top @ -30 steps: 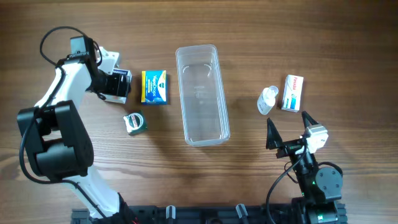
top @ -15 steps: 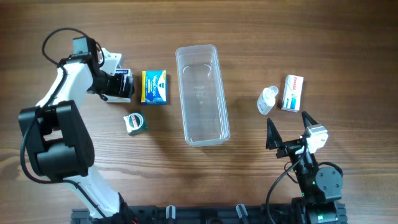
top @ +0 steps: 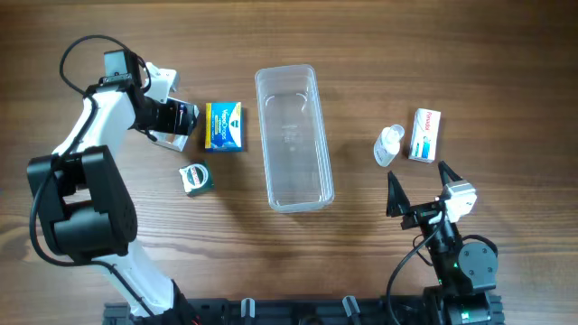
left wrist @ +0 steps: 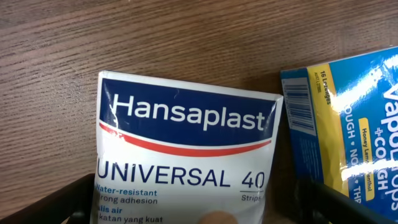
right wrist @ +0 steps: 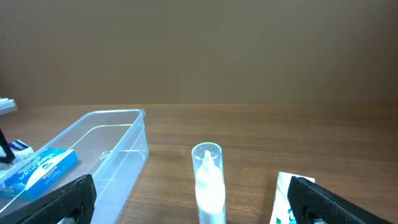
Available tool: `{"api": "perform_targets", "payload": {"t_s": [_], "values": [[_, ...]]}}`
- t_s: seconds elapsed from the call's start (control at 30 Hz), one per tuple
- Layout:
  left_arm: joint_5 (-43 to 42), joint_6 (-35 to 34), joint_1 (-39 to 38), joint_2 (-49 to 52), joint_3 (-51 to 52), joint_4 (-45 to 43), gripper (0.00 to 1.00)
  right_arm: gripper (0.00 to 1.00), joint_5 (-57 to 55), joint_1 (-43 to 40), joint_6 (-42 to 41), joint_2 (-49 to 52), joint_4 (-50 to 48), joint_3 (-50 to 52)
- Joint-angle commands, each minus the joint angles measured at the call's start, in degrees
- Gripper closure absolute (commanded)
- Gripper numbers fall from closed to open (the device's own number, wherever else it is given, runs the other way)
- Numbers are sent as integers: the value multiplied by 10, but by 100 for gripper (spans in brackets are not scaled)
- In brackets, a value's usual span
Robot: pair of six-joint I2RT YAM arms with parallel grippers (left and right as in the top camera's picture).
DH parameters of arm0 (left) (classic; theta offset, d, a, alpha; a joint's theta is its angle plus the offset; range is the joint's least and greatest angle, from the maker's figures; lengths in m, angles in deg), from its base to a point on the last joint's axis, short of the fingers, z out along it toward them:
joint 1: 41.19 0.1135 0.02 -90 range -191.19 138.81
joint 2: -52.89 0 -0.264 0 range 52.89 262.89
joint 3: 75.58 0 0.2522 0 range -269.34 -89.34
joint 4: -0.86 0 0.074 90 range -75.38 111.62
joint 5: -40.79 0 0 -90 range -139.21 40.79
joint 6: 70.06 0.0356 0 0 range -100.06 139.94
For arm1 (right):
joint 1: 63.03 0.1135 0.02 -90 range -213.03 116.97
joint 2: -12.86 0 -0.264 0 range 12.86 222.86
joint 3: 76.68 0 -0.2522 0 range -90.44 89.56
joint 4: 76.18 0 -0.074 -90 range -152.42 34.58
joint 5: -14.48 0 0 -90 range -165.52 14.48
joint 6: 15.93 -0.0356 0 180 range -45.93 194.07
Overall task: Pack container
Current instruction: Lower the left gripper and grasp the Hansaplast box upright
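Clear plastic, long and round-cornered, the container (top: 293, 137) lies at the middle of the wooden desk (top: 506, 54), its long side running away from the robot, nothing visible inside it. A blue-and-yellow box (top: 224, 125) sits to its left, near but not touching; left again, the left end effector (top: 178, 119) is low over a plaster box (left wrist: 186, 143). In the left wrist view this box lies flat on the wood, label up, reading "Hansaplast Universal 40", between the two dark fingers (left wrist: 78, 199); the jaws stand wide, with a gap between the box and the finger on that view's right; whether the other finger touches the box cannot be told. The blue-and-yellow box lies just beside the plaster box there, a narrow gap between them. A small tape measure (top: 194, 178) lies nearer the robot than both boxes, apart from them. Right of the container and well apart from it, a small clear bottle (top: 389, 144) stands upright in the right wrist view; a white box (top: 424, 134) lies just beside it on the far side from the container. The right end effector (top: 421, 188) sits nearer the robot than these two, its fingers spread wide, holding nothing, facing the bottle; the container shows at lower left in its camera.
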Motion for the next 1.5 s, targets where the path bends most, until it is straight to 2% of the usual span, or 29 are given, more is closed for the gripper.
{"api": "perform_targets", "payload": {"t_s": [0.0, 0.27, 0.47, 0.57, 0.8, 0.97, 1.1, 1.17, 1.47], "values": [[7, -3, -2, 11, -6, -3, 1, 0, 9, -2, 10, 1, -2, 0], [28, 2, -2, 11, -6, -3, 2, 0, 9, -2, 10, 1, -2, 0], [28, 2, -2, 13, -6, -3, 9, 0, 9, -2, 10, 1, -2, 0], [28, 2, -2, 22, -6, 0, 0, 0, 9, -2, 10, 1, -2, 0], [43, 16, -2, 35, -6, -3, 1, 0, 9, -2, 10, 1, -2, 0], [58, 16, -2, 35, -6, -3, 9, 0, 9, -2, 10, 1, -2, 0], [58, 16, -2, 35, -6, -3, 23, 0, 9, -2, 10, 1, -2, 0], [58, 14, -3, 34, -6, -3, 27, 0, 9, -2, 10, 1, -2, 0], [58, -4, -3, -10, -6, -14, 27, 0, 9, -2, 10, 1, -2, 0]]}}
